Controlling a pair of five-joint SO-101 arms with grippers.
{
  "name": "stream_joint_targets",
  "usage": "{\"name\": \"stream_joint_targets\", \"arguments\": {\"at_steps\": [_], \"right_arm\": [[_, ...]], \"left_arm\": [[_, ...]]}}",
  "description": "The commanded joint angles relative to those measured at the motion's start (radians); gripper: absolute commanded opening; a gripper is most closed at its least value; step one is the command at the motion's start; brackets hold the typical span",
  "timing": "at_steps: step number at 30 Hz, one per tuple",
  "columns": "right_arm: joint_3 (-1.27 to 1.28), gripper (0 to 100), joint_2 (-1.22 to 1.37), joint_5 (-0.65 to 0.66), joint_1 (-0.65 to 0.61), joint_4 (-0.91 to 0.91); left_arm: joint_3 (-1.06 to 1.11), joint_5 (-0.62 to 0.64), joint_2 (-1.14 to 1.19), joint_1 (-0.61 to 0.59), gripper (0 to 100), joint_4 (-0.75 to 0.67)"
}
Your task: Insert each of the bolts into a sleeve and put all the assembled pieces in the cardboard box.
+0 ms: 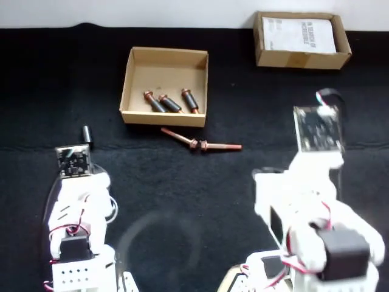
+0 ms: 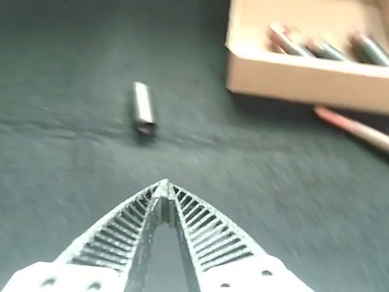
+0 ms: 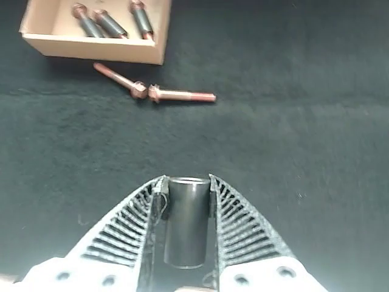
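Right gripper (image 3: 187,180) clenched on a dark sleeve (image 3: 187,225). That arm sits well back from the cardboard box (image 1: 163,117), aimed toward it. Left gripper (image 2: 163,185) pinched closed on nothing, low over the tabletop (image 1: 182,201). A loose sleeve (image 2: 144,108) lies just ahead of it, off the box's front-left corner. Two bare bolts (image 1: 220,146) lie head to head just in front of the box. Three assembled pieces (image 1: 171,103) are inside it.

assembled pieces (image 1: 170,103) in cardboard box (image 1: 163,118); bolts (image 1: 200,145) before it; sleeve (image 1: 86,132) far left

Cardboard box (image 2: 304,82) cut by edge; bolt (image 2: 354,126) beside it blurred.
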Motion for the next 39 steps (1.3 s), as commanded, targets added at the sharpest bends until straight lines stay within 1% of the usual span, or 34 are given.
{"name": "stream_joint_targets", "arguments": {"at_steps": [1, 3, 6, 11, 14, 20, 25, 27, 29, 33, 35, 39], "right_arm": [[0.101, 0.8, -0.120, -0.003, 0.059, 0.008], [0.151, 0.8, -0.171, -0.003, 0.079, 0.008], [0.200, 0.8, -0.228, -0.003, 0.090, 0.008], [0.237, 0.8, -0.266, -0.005, 0.090, 0.010], [0.240, 0.8, -0.266, -0.006, 0.090, 0.010], [0.245, 0.8, -0.268, -0.006, 0.090, 0.010], [0.246, 0.8, -0.268, -0.006, 0.090, 0.010], [0.246, 0.8, -0.268, -0.006, 0.090, 0.010], [0.248, 0.8, -0.268, -0.006, 0.090, 0.010], [0.272, 0.8, -0.269, -0.006, 0.090, 0.010], [0.286, 0.8, -0.269, -0.006, 0.090, 0.010], [0.306, 0.8, -0.269, -0.006, 0.090, 0.008]], "left_arm": [[-0.108, -0.003, 0.039, 0.105, 1, 0.163], [-0.162, -0.003, 0.116, 0.163, 1, 0.212], [-0.292, -0.009, 0.298, 0.216, 1, 0.215], [-0.642, -0.141, 0.728, 0.232, 1, 0.239], [-0.868, -0.242, 0.995, 0.232, 1, 0.330], [-1.254, -0.351, 1.428, 0.232, 1, 0.502], [-1.443, -0.618, 1.641, 0.263, 1, 0.595], [-1.484, -0.698, 1.689, 0.289, 1, 0.615], [-1.511, -0.789, 1.724, 0.318, 1, 0.623], [-1.534, -1.026, 1.765, 0.374, 1, 0.628], [-1.547, -1.119, 1.782, 0.395, 1, 0.628], [-1.609, -1.297, 1.834, 0.404, 1, 0.628]]}}
